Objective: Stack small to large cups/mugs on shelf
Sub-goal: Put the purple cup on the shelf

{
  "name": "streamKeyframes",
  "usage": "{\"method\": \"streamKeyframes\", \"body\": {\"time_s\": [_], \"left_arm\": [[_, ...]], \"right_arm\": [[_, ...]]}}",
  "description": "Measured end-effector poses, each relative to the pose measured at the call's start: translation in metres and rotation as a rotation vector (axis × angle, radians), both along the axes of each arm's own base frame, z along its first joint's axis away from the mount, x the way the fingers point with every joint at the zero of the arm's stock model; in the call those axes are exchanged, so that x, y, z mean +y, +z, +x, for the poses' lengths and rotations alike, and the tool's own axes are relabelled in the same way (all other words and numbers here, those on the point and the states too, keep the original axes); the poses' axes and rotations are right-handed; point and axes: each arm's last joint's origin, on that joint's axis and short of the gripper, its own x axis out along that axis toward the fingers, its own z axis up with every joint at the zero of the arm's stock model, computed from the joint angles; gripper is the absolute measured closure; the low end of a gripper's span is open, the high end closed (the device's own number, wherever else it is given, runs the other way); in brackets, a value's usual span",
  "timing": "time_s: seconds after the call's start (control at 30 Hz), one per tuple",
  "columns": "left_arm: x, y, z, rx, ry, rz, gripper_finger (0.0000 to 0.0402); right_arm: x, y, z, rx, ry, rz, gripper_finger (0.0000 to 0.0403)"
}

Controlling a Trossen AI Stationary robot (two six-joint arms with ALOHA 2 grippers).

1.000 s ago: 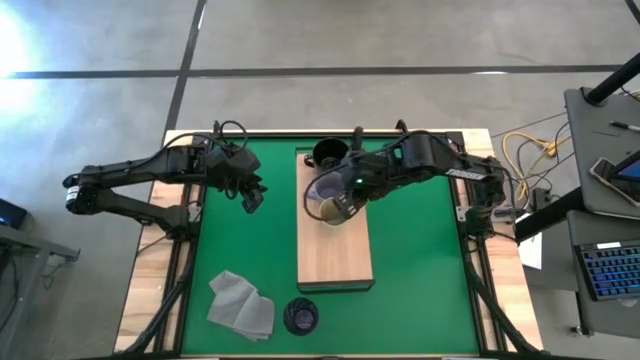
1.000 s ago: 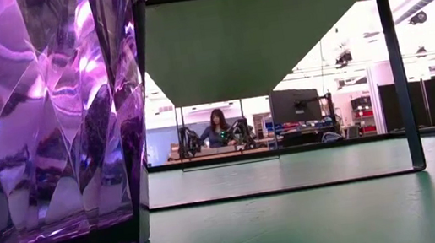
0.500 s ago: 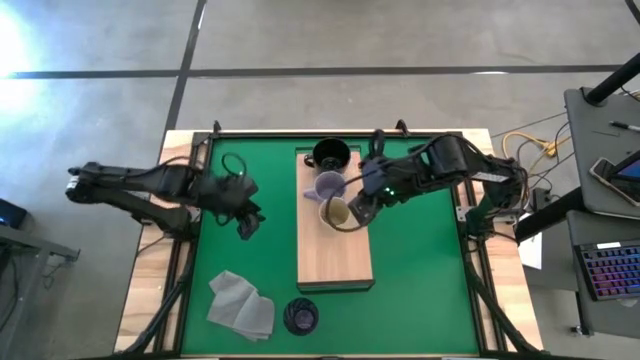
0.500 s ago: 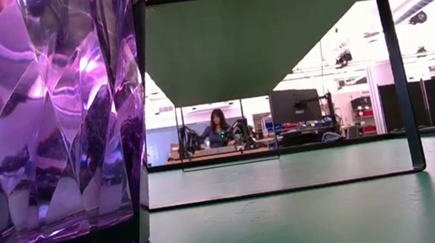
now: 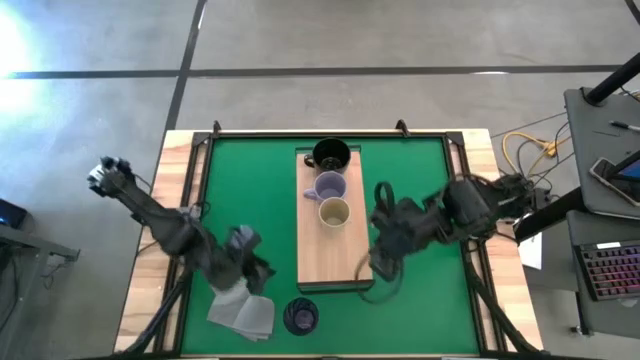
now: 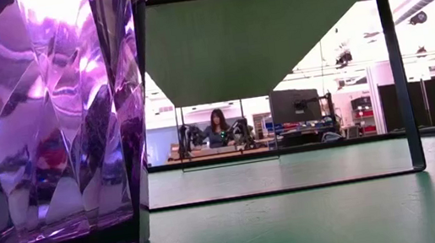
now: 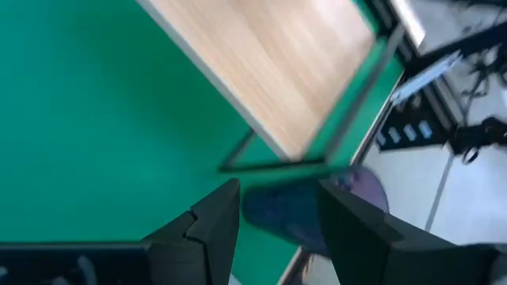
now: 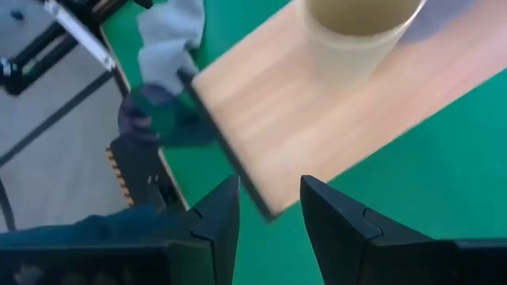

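The shelf [image 5: 335,250] is a long wooden board on a dark frame over the green mat. Three vessels stand in a row on its far half: black mug [image 5: 330,155], lavender mug [image 5: 328,187], beige cup [image 5: 334,212]. The purple tumbler [image 5: 300,316] stands on the mat near the near edge and fills the left of the low view [image 6: 41,138]. My left gripper [image 5: 258,270] hovers open, left of the shelf above the grey cloth; the tumbler [image 7: 309,214] shows beyond its fingers. My right gripper [image 5: 383,265] is open beside the shelf's right edge, past the beige cup [image 8: 360,32].
A folded grey cloth [image 5: 240,310] lies on the mat left of the tumbler, under my left arm. The near half of the shelf board [image 8: 317,127] is bare. The wooden table frame [image 5: 150,250] borders the mat. People sit in the room far behind [image 6: 218,126].
My right gripper has drawn away from the beige cup toward the table's near right, leaving the cup standing on the shelf in front of the lavender mug. My left gripper has swung from the mat's far left toward the near edge, ending above the cloth near the tumbler.
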Motion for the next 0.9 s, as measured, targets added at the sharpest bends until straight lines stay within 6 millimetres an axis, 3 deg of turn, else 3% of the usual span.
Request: {"method": "streamKeyframes", "body": {"time_s": [0.13,0.47,0.73,0.9], "left_arm": [[-0.030,0.000,0.017,0.078,-0.024,-0.002,0.0249],[-0.058,0.020,0.045,0.228,0.005,-0.001,0.0249],[-0.080,-0.013,0.059,0.363,0.024,-0.081,0.0249],[-0.091,-0.016,0.064,0.305,0.012,-0.107,0.0249]], "right_arm": [[0.028,-0.011,-0.009,0.034,0.025,-0.016,0.0275],[0.073,-0.047,-0.029,0.139,-0.025,-0.041,0.0275],[0.093,-0.062,-0.043,0.154,-0.066,-0.065,0.0275],[0.095,-0.064,-0.044,0.134,-0.086,-0.086,0.0275]]}}
